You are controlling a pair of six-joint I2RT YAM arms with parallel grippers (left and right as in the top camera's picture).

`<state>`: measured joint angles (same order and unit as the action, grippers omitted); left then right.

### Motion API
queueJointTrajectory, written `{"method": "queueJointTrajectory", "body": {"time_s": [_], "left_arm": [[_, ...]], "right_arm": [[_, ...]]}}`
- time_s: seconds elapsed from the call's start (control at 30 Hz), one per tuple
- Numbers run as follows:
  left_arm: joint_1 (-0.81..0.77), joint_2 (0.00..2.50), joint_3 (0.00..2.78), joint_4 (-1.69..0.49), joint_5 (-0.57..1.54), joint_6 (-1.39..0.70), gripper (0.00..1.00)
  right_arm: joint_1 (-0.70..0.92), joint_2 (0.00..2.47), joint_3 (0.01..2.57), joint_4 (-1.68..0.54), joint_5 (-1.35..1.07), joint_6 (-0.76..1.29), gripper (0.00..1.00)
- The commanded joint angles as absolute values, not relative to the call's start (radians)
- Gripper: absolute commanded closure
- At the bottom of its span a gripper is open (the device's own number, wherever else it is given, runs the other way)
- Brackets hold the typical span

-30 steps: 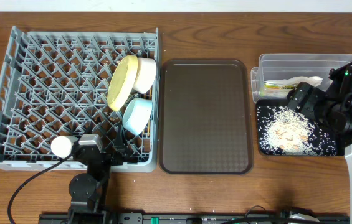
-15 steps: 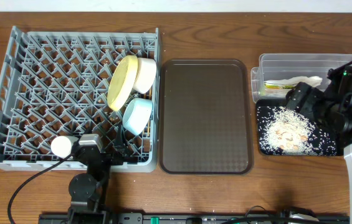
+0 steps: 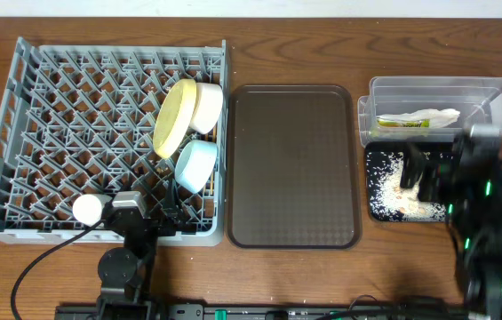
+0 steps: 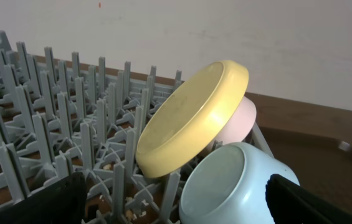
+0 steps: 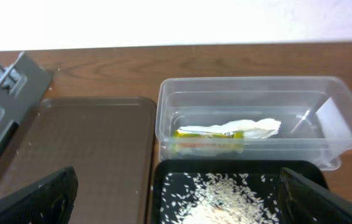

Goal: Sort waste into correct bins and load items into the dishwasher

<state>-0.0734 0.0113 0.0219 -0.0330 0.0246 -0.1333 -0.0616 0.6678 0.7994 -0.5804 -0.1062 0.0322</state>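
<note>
The grey dish rack (image 3: 55, 107) holds the yellow plate (image 3: 175, 116) on edge, the white bowl (image 3: 207, 104) behind it and the light-blue bowl (image 3: 195, 165) in front. My left gripper (image 3: 169, 216) is open at the rack's front edge. In the left wrist view (image 4: 176, 208) its fingers stand wide apart, with the blue bowl (image 4: 225, 186) just ahead. The clear tub (image 3: 437, 93) holds the white napkin (image 3: 437, 116) and the wrapper (image 3: 393, 123). The black tray (image 3: 368, 182) holds rice crumbs (image 3: 402, 188). My right gripper (image 3: 419, 173) is open and empty above it. I cannot make out the chopsticks.
The flat dark-brown serving tray (image 3: 293, 166) lies between the rack and the bins. The right arm is blurred over the table's front right. The right wrist view shows the tub (image 5: 256, 84), the napkin (image 5: 250, 127), the wrapper (image 5: 210, 134) and the rice (image 5: 238, 193).
My right arm has swung from beside the bins toward the front of the table, blurred in motion, and the clear tub now shows whole. The left arm has not moved.
</note>
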Motion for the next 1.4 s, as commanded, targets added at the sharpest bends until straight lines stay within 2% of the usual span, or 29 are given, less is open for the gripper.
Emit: {"method": "queueJointTrajectory", "body": {"time_s": [0.0, 0.27, 0.5, 0.77, 1.37], "left_arm": [[-0.068, 0.012, 0.004, -0.07, 0.015, -0.128, 0.07], [-0.068, 0.012, 0.004, -0.07, 0.015, -0.128, 0.07], [-0.068, 0.012, 0.004, -0.07, 0.015, -0.128, 0.07], [-0.068, 0.012, 0.004, -0.07, 0.015, -0.128, 0.07], [-0.068, 0.012, 0.004, -0.07, 0.015, -0.128, 0.07]], "right_arm": [[-0.053, 0.532, 0.682, -0.563, -0.093, -0.059, 0.01], [-0.053, 0.19, 0.416, -0.411, -0.094, -0.061, 0.01], [-0.052, 0.015, 0.186, -0.25, -0.106, -0.06, 0.01], [-0.023, 0.005, 0.006, -0.001, -0.107, -0.053, 0.01], [-0.012, 0.007, 0.006, -0.066, -0.102, -0.058, 0.01]]}}
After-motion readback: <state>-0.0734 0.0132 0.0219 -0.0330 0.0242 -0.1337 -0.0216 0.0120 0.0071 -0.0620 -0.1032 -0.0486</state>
